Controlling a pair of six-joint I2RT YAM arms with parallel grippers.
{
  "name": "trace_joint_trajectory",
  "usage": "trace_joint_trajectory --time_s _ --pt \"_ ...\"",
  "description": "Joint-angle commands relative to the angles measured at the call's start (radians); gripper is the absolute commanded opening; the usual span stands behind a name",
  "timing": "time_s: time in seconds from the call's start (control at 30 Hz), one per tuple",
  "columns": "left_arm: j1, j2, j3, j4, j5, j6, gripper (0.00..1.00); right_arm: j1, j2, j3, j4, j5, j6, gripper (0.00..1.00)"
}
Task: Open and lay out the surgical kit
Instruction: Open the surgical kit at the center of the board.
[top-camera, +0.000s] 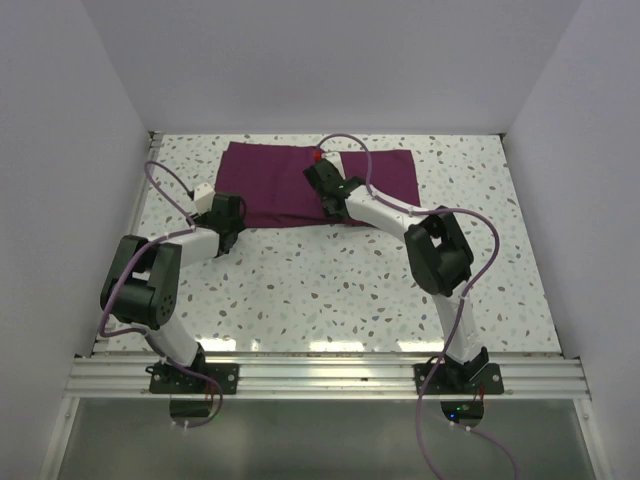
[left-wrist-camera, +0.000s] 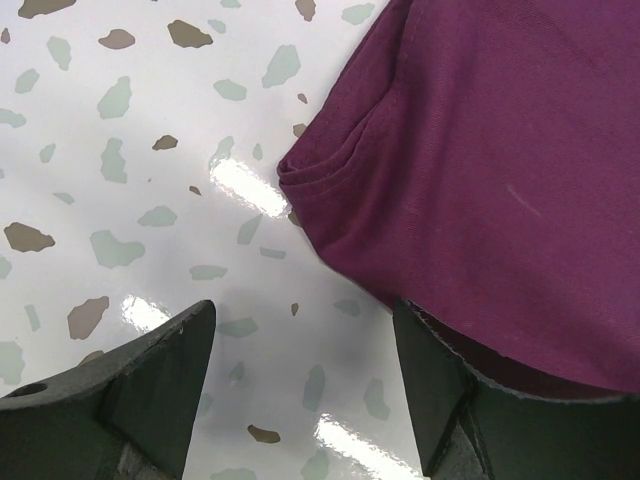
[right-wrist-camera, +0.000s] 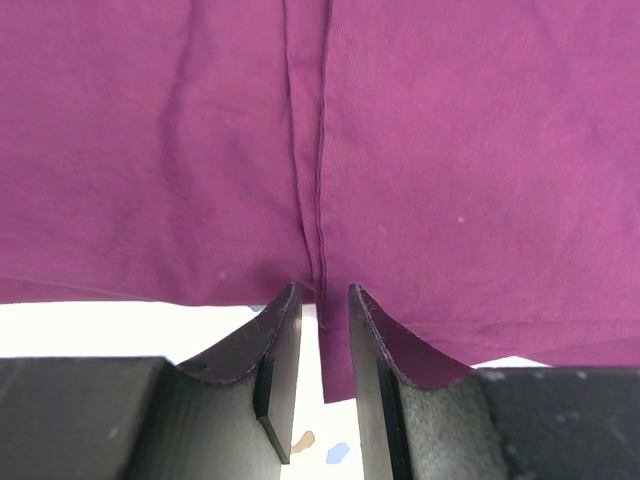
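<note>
While folded — cloth wrap (top-camera: 265, 185), contents hidden.

A maroon cloth wrap (top-camera: 270, 185) lies folded flat on a glossy white surface (top-camera: 330, 290) speckled with grey-green and brown flecks. It sits toward 12 o'clock, near the far edge, its long side running from 9 to 3 o'clock.

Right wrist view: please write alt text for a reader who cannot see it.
Two dark fingers stand close together around a folded edge of the maroon cloth, which fills most of the frame; a strip of white table shows below.
</note>
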Motion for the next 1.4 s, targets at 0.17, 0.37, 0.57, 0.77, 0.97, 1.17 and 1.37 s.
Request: trace_joint_trajectory --time_s 0.17,0.37,0.57,0.77,0.97,1.17,1.37 --pt "-0.011 -0.003 0.03 0.006 -0.043 -0.005 0.76 -0.005 -0.011 0.066 -0.017 0.034 0.005 0.3" --pt "-0.011 -0.002 0.031 0.006 -0.045 -0.005 0.76 -0.007 -0.023 0.031 -0.011 0.037 0.006 0.29" --pt "-0.014 0.0 0.033 0.004 -0.048 -0.005 0.76 -0.014 -0.024 0.006 0.0 0.041 0.006 0.28" --pt "-0.016 0.0 0.031 0.003 -0.051 -0.005 0.76 -0.02 -0.008 0.009 0.003 0.043 0.006 0.28" --pt "-0.019 0.001 0.034 0.001 -0.057 -0.005 0.76 -0.031 0.008 0.012 0.001 0.037 0.005 0.25" --pt "-0.023 0.004 0.037 -0.002 -0.058 -0.005 0.76 -0.03 0.005 0.005 0.004 0.011 0.011 0.25" --pt "-0.022 0.004 0.039 -0.002 -0.061 -0.007 0.76 -0.03 -0.015 -0.032 0.03 -0.034 0.029 0.25"
